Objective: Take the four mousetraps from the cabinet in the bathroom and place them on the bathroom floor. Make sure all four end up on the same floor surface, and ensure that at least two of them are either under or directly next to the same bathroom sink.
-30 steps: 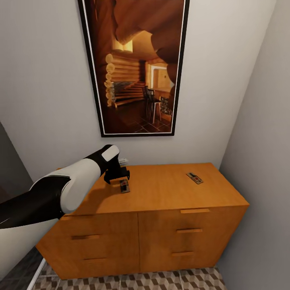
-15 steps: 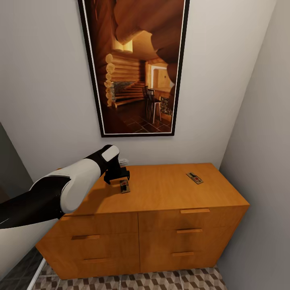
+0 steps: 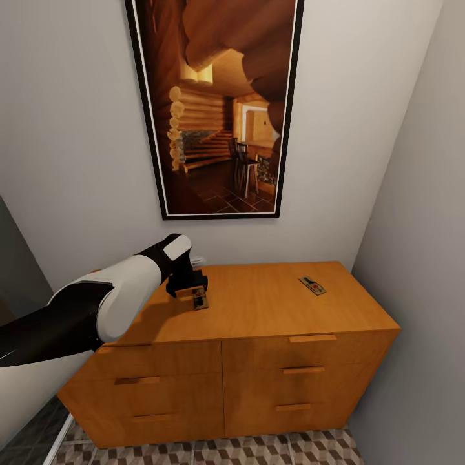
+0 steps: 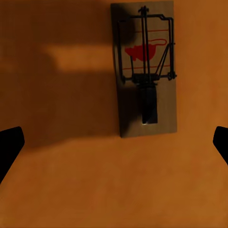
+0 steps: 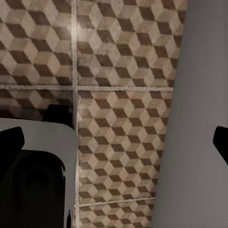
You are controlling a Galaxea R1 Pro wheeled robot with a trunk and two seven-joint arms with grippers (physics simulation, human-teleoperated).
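the left gripper (image 3: 192, 289) hangs over the near-left mousetrap (image 3: 200, 298) on the cabinet (image 3: 271, 310) top, jaws spread wide – tips at both edges of the wrist view, nothing between. the trap (image 4: 145, 71) lies flat, its long axis roughly along the line from near to far, metal bar toward one end. it is thin; coming down off-centre could skid it or pinch only wire. a second mousetrap (image 3: 312, 285) lies far right, angled. the right gripper (image 5: 114, 142), jaws apparently apart, faces the bathroom floor (image 5: 118, 71).
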